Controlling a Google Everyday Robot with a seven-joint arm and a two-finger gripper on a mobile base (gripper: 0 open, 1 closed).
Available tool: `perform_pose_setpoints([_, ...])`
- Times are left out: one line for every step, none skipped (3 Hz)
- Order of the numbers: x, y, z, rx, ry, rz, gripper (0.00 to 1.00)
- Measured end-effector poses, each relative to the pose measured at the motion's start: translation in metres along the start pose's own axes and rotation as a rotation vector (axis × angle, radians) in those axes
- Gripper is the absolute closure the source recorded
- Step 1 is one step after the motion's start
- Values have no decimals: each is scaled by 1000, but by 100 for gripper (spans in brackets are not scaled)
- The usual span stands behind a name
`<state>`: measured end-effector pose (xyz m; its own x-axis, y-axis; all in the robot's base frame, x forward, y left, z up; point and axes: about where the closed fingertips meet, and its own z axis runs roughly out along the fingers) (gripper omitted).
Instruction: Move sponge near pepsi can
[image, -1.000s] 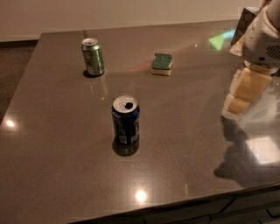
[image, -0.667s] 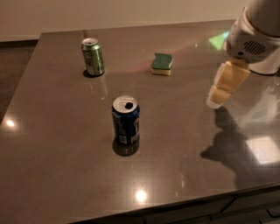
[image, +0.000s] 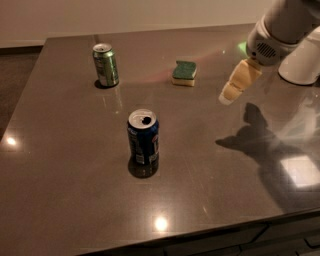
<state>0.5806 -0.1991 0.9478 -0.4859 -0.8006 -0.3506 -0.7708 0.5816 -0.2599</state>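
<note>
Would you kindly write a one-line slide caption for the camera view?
Gripper hovers right of the sponge; the pepsi can stands nearer the camera, green can far left.

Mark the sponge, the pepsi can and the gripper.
sponge (image: 184, 70): camera view, on its dark green top.
pepsi can (image: 144, 144): camera view, on its blue side wall.
gripper (image: 228, 96): camera view, on its pale tip, in the air right of the sponge.
</note>
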Motion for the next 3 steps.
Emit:
perform_pose_setpoints([-17, -31, 30, 12, -57, 103, 0])
perform_pose_setpoints([-39, -56, 64, 11, -114, 189, 0])
perform_pose_setpoints([-55, -67, 80, 2, -152, 224, 0])
